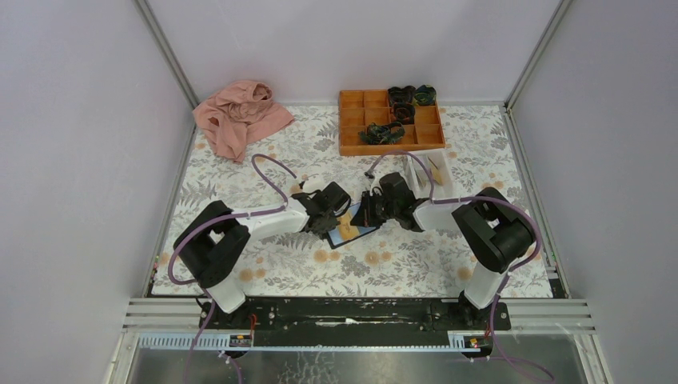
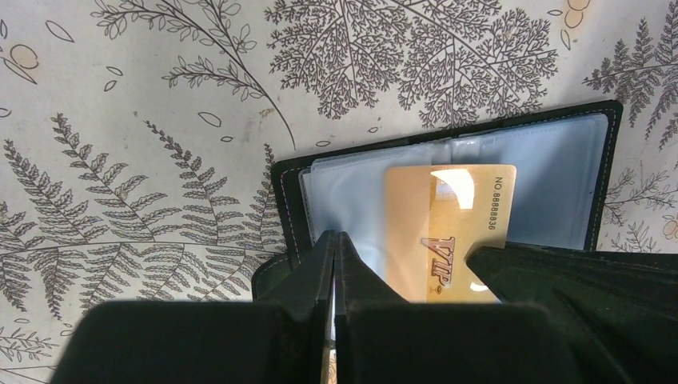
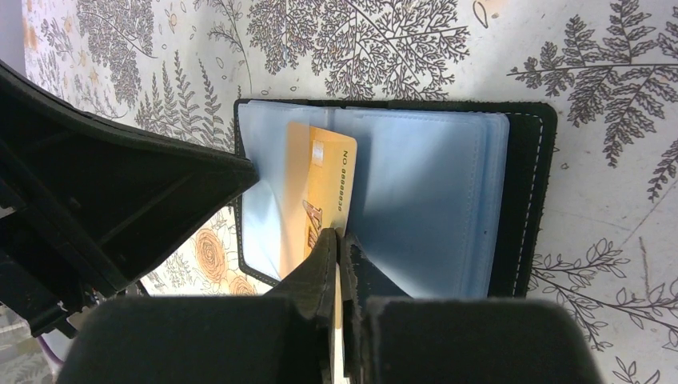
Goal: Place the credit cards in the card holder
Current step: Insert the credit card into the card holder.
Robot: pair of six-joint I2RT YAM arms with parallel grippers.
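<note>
Two arms, the left arm (image 1: 240, 228) and the right arm (image 1: 480, 220), stand on one desk (image 1: 280, 272). There are two grippers, the left gripper (image 2: 334, 248) and the right gripper (image 3: 337, 240). One holder (image 3: 528, 200) lies open, with one gold card (image 2: 448, 232) on it. There is one pink cloth (image 1: 240, 116), one orange tray (image 1: 352, 144) and one white tray (image 1: 417, 178). The orange tray's dark tangles (image 1: 402, 98) fill about four compartments, too small to count singly. One tan piece (image 1: 436, 166), perhaps a second card, lies in the white tray.

Even bright light, soft shadows, glare patch on the card (image 2: 448, 228), dark foreground perhaps slightly blurred
</note>
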